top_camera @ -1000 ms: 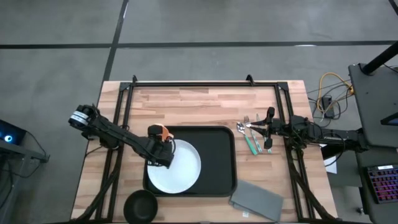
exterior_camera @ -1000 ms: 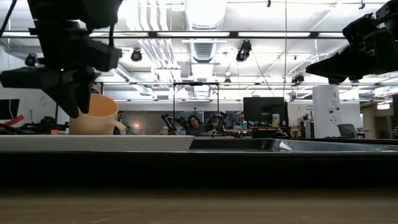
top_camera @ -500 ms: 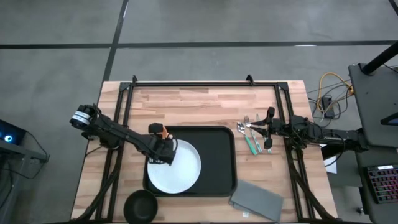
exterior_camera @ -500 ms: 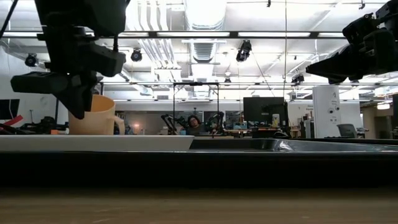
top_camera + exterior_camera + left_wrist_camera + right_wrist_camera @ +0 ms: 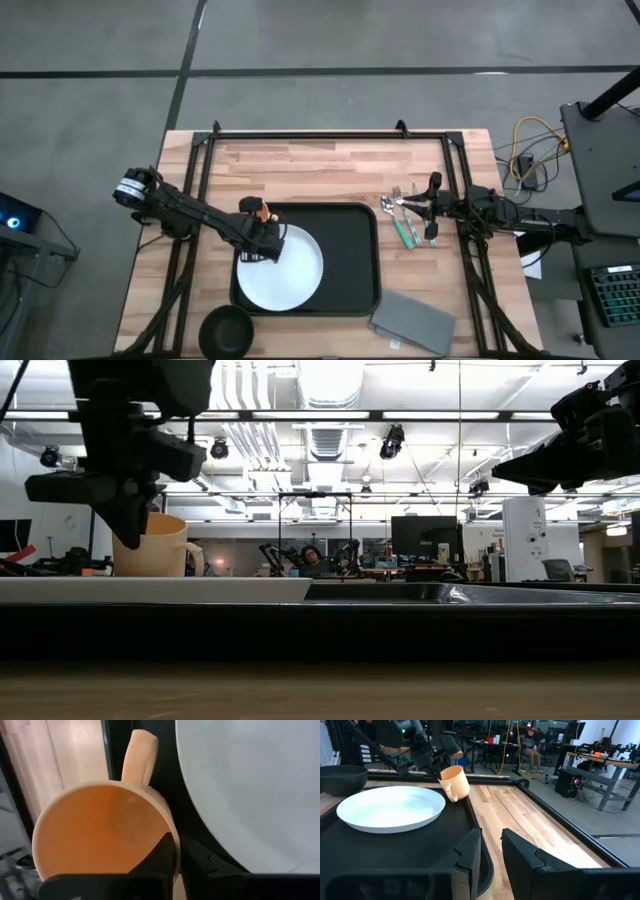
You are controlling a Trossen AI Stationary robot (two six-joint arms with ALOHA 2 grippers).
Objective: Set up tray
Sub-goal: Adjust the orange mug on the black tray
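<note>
Two claws are in view, and only the left claw is at work: it sits over the tray's back-left corner, beside the orange mug, with one finger inside the rim. We judge it pinches the mug wall, with its second finger outside the mug.

Over the last second we see this claw barely move, and in the low view the mug now stands level and square where it was half-covered by the arm before. We take that to mean the mug is set down, or within a hair of it, in the corner of the tray; we cannot tell whether its base touches the tray floor.

Outward from there, the white plate lies on the tray's left half, just beside the mug. The tray itself sits mid-tabletop, nearer the front edge. Off the tray, a dark bowl waits at the front left, a grey napkin at the front right, and the cutlery lies just right of the tray.

The right claw hovers by that cutlery, fingers slightly apart and holding nothing. So plate and mug look placed; bowl, napkin and cutlery remain.
</note>
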